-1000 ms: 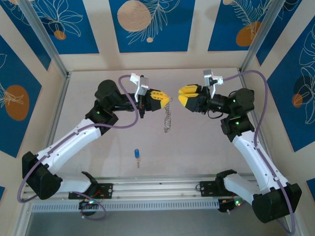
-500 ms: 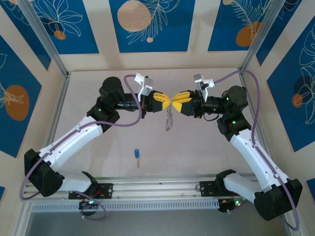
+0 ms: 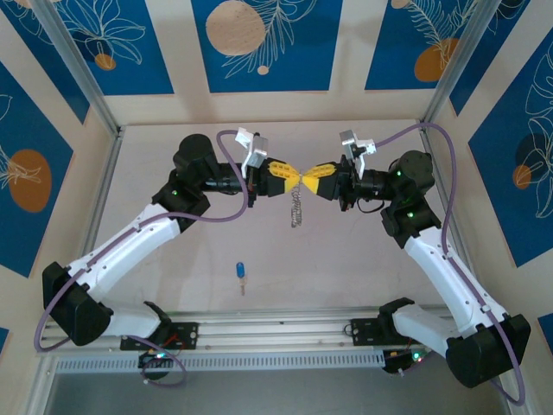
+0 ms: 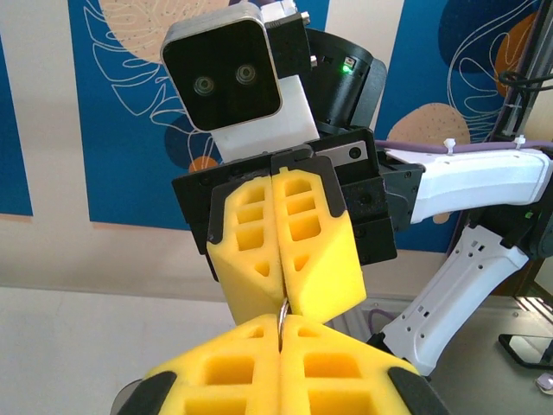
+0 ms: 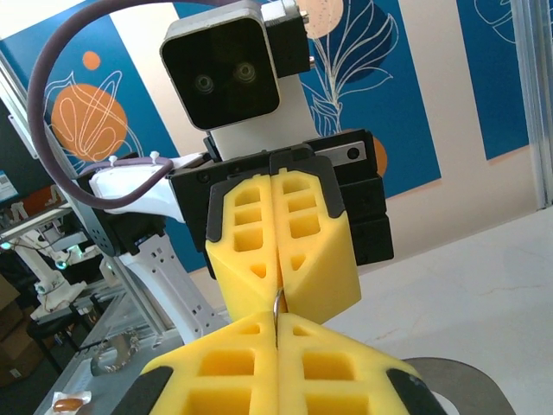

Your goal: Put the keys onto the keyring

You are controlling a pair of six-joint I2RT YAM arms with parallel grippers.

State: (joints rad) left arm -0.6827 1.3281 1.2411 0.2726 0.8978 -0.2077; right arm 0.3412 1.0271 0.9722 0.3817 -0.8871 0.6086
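Mid-air over the table (image 3: 346, 259) centre, your left gripper (image 3: 292, 175) and right gripper (image 3: 311, 178) meet tip to tip — both pinched tight on the keyring (image 3: 296, 207), its chain dangling below. The blue-headed key (image 3: 241, 272) lies flat on the table near the front edge, well apart from both

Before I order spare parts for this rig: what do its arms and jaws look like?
The left arm and right arm have white shells with black joints. A purple cable runs along each. The jaws are blocky yellow pads with rectangular cut-outs, set in black mounts. A pale grey camera box with two lenses sits above them; green lights glow on the joints.
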